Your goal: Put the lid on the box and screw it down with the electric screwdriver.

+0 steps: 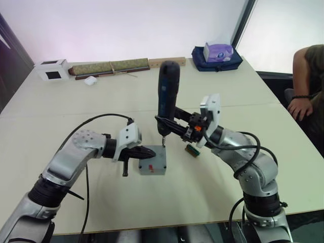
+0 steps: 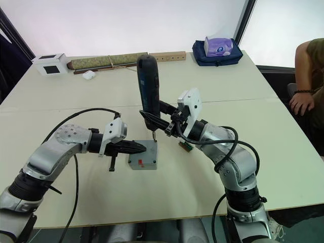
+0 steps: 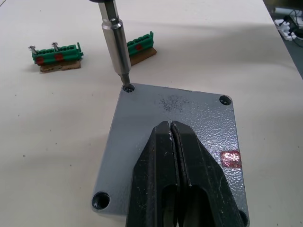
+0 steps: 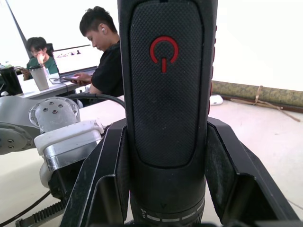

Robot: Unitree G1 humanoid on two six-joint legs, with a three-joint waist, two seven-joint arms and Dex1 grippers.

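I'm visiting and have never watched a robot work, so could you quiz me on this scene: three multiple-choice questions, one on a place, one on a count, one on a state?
1. Where does the electric screwdriver bit rest?
A. in a corner screw hole of the lid
B. on the white carton
C. on the bare table

2. How many green terminal strips lie behind the lid in the left wrist view?
A. none
B. two
C. five

3. How are the left gripper fingers?
A. spread wide
B. shut, pressing on the lid
C. gripping a cable

Answers: 1 A, the bit tip sits in the corner hole. 2 B, one strip and another. 3 B, the two fingers meet on the lid.
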